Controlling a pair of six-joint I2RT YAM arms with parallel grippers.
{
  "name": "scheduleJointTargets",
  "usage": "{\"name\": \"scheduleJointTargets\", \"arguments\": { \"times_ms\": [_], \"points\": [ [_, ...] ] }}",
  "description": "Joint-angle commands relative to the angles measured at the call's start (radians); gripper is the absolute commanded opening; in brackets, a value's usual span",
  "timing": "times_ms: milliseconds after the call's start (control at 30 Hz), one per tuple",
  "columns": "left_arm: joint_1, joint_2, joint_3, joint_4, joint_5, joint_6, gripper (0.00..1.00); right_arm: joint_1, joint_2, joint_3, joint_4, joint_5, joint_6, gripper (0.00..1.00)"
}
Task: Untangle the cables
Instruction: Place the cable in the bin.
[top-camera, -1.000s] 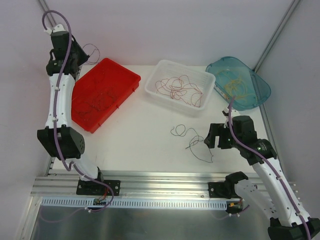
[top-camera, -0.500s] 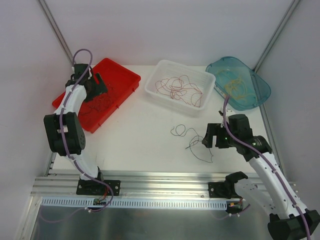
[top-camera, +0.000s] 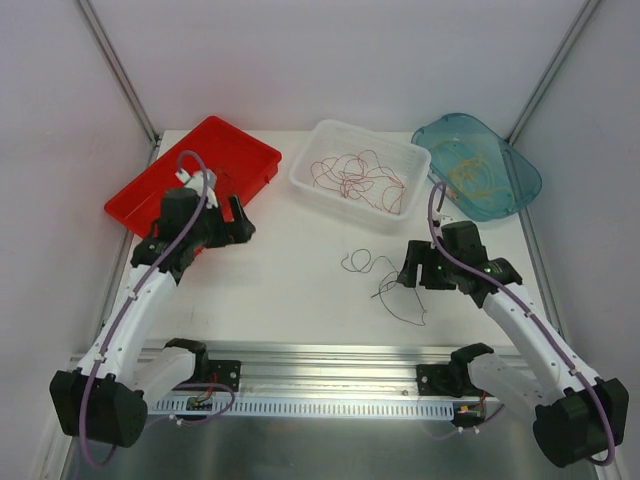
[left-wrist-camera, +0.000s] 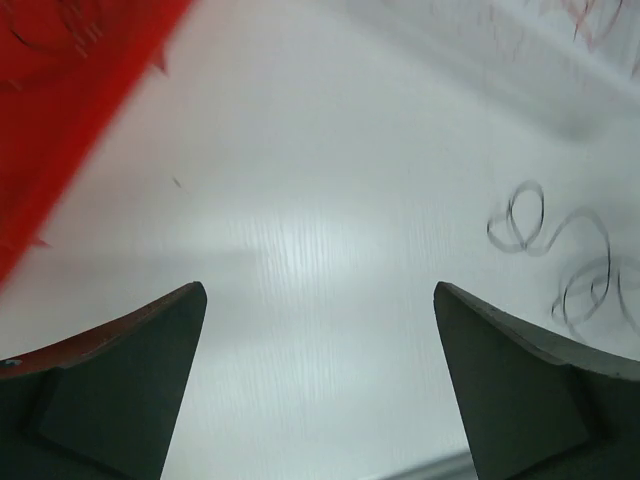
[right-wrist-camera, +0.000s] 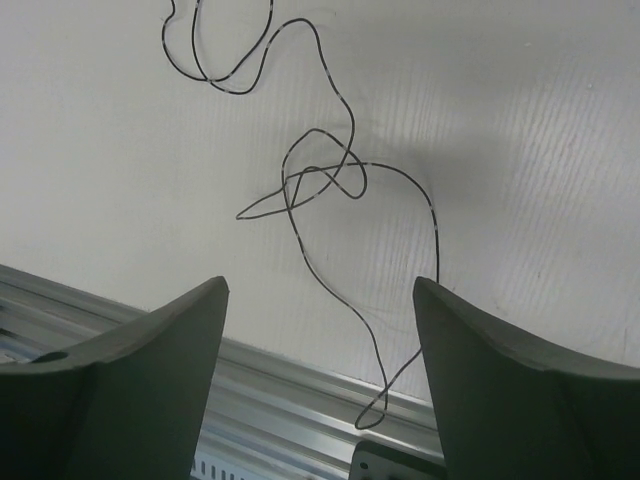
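- Top: high, from the near edge, down over the whole counter.
- Left wrist: close to counter, beside red tray.
- Right wrist: close above dark cable, shared by all views.

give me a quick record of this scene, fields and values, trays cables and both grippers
red tray: far left, contents hard to make out
white tray: far centre, holds red cables
blue tray: far right, holds yellow cables
dark cable: loose on table, looped over itself
left gripper: jaws open, empty, beside red tray
right gripper: jaws open, empty, above dark cable
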Motion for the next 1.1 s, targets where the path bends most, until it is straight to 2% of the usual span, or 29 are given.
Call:
{"name": "scheduleJointTargets", "arguments": {
  "times_ms": [0, 67, 200, 333, 633, 733, 833, 867, 967, 1067],
  "points": [
    [-0.099, -0.084, -0.149, -0.025, 0.089, -0.036, 0.99, 0.009, 0.034, -0.020, 0.102, 0.009, 0.041, 0.75],
    [-0.149, -0.121, -0.226, -0.024, 0.100, -0.095, 0.99, 0.008, 0.067, -0.031, 0.130, 0.011, 0.050, 0.67],
    [-0.333, -0.180, -0.310, -0.004, 0.064, -0.196, 0.99, 0.011, 0.112, -0.054, 0.179, 0.034, 0.050, 0.54],
    [-0.465, -0.154, -0.364, 0.048, 0.002, -0.286, 0.99, 0.009, 0.161, -0.062, 0.230, 0.079, 0.040, 0.48],
    [-0.694, 0.035, -0.294, 0.123, -0.088, -0.333, 0.99, 0.011, 0.301, -0.063, 0.358, 0.057, 0.031, 0.38],
    [-0.737, 0.098, -0.261, 0.133, -0.119, -0.345, 0.99, 0.011, 0.331, -0.061, 0.369, 0.034, 0.026, 0.32],
    [-0.780, 0.150, -0.235, 0.150, -0.131, -0.356, 0.99, 0.011, 0.319, -0.069, 0.392, 0.008, 0.020, 0.19],
    [-0.798, 0.174, -0.228, 0.157, -0.131, -0.357, 0.99, 0.012, 0.315, -0.069, 0.389, 0.001, 0.018, 0.11],
    [-0.821, 0.224, -0.195, 0.166, -0.131, -0.357, 0.99, 0.015, 0.272, -0.051, 0.360, -0.026, 0.012, 0.01],
    [-0.849, 0.259, -0.157, 0.180, -0.127, -0.350, 0.99, 0.022, 0.182, -0.019, 0.313, -0.052, 0.029, 0.01]
  ]
}}
